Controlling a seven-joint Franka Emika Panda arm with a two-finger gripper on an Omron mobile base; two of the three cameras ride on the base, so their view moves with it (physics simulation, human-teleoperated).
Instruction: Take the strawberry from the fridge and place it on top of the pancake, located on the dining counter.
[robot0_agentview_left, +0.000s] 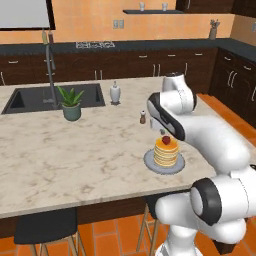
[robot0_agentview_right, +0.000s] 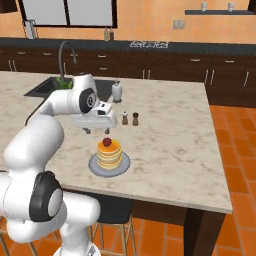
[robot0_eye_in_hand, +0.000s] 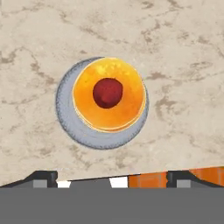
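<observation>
Beige marble is forming the dining counter (robot0_agentview_left: 75, 150), an island top on a dark wood base, with orange floor tiles lying around it and dark cabinets lining the orange walls behind. Reading left to right in the left base view: a black sink (robot0_agentview_left: 30, 98) is sitting recessed near the far left edge, a potted plant (robot0_agentview_left: 71, 104) is standing just beside it, a white bottle (robot0_agentview_left: 115, 92) is standing further along, and a grey plate (robot0_agentview_left: 150, 161) is carrying the pancake (robot0_agentview_left: 165, 153) near the front edge. The strawberry (robot0_eye_in_hand: 107, 92) is resting on top of the pancake, centred. The gripper (robot0_agentview_right: 96, 131) is hovering above the stack, jaws spread wide and holding nothing. Bare marble is surrounding the plate on all sides
</observation>
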